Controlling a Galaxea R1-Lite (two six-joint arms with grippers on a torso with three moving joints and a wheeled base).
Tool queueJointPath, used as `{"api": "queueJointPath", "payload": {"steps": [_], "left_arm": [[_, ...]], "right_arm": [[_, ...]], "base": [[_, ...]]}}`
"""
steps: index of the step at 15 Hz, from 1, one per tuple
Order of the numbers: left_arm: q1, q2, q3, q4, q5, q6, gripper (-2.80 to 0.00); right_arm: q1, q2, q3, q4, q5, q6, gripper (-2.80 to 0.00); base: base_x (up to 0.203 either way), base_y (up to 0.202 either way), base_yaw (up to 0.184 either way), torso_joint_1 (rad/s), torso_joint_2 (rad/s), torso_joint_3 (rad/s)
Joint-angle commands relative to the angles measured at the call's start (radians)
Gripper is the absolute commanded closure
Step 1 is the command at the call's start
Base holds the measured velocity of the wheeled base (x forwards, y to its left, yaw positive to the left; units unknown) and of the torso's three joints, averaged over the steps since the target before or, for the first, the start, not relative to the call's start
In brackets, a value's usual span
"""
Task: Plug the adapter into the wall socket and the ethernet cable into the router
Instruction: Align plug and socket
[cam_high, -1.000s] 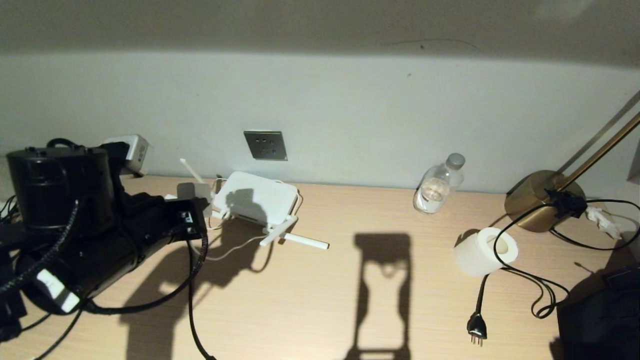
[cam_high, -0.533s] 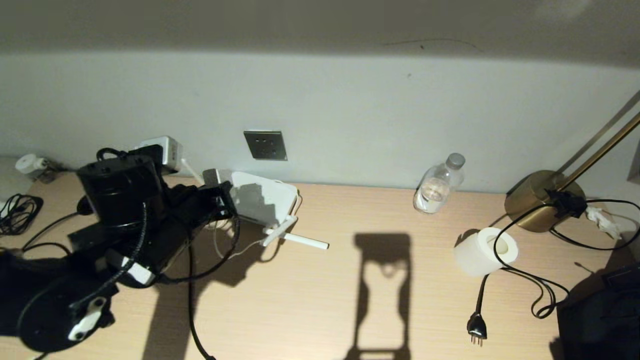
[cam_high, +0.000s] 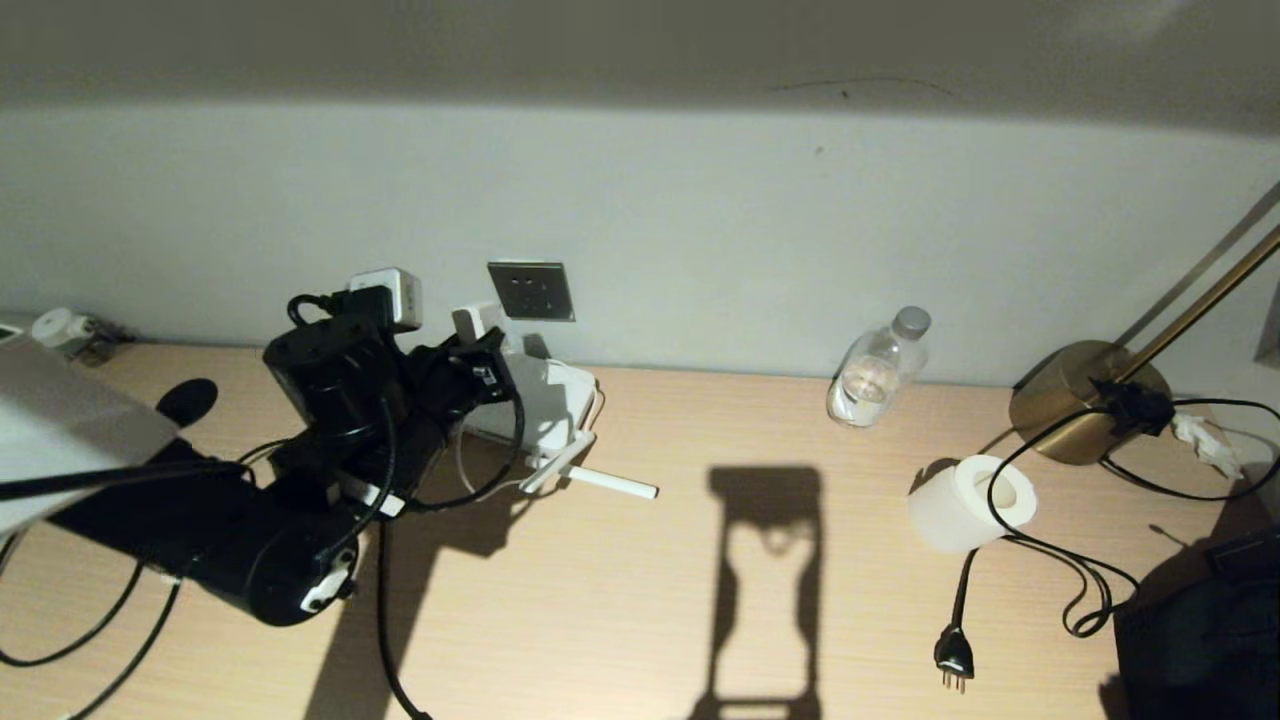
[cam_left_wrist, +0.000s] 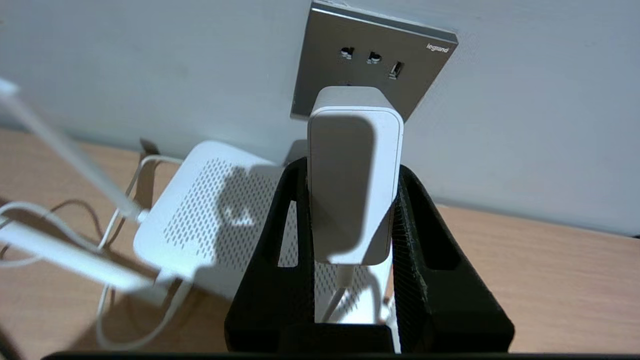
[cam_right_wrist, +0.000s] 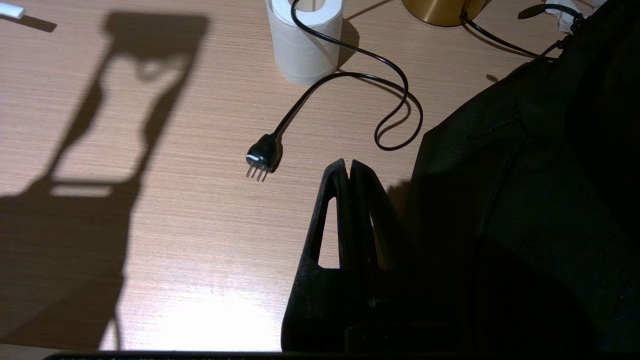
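My left gripper (cam_high: 482, 345) is shut on the adapter (cam_high: 477, 321), a small white block with a thin white cord. It holds the block above the router (cam_high: 548, 398), close to the wall and just left of and below the wall socket (cam_high: 531, 291). In the left wrist view the adapter (cam_left_wrist: 355, 175) sits between both black fingers of the left gripper (cam_left_wrist: 352, 172) and covers the lower part of the grey wall socket (cam_left_wrist: 372, 60); its pins are hidden. The white router (cam_left_wrist: 200, 215) lies below. The ethernet cable's clear connector is out of view. My right gripper (cam_right_wrist: 348, 165) is shut and empty.
A thin black cable (cam_high: 384, 610) runs over the desk's front edge. To the right stand a water bottle (cam_high: 878, 368), a toilet roll (cam_high: 968, 503) and a brass lamp base (cam_high: 1075, 400). A black three-pin plug (cam_high: 953, 658) lies near a black bag (cam_high: 1200, 640).
My left arm has swung right and toward the wall with the adapter, from left of the router to just beside the wall socket. The right arm has not moved.
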Motion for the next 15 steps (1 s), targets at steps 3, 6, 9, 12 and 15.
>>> {"api": "queueJointPath", "payload": {"steps": [3,6,9,12,15], "left_arm": [[0.012,0.131,-0.034,-0.153,-0.013,0.053,0.0],[0.029,0.21,-0.046,-0.232,-0.025,0.079,0.0],[0.03,0.221,-0.065,-0.236,-0.042,0.087,0.0],[0.032,0.243,-0.109,-0.236,-0.042,0.092,0.0],[0.031,0.272,-0.177,-0.236,-0.051,0.117,0.0]], "right_arm": [[0.0,0.0,0.0,0.001,0.0,-0.001,0.0],[0.0,0.001,0.0,0.001,0.001,-0.001,0.0],[0.0,0.0,0.0,0.001,-0.001,-0.001,0.0],[-0.001,0.0,0.0,0.001,0.001,-0.001,0.0],[0.0,0.001,0.0,0.001,0.0,-0.001,0.0]], "base": [[0.0,0.0,0.0,0.0,0.0,0.0],[0.0,0.0,0.0,0.0,0.0,0.0],[0.0,0.0,0.0,0.0,0.0,0.0],[0.0,0.0,0.0,0.0,0.0,0.0],[0.0,0.0,0.0,0.0,0.0,0.0]]}}
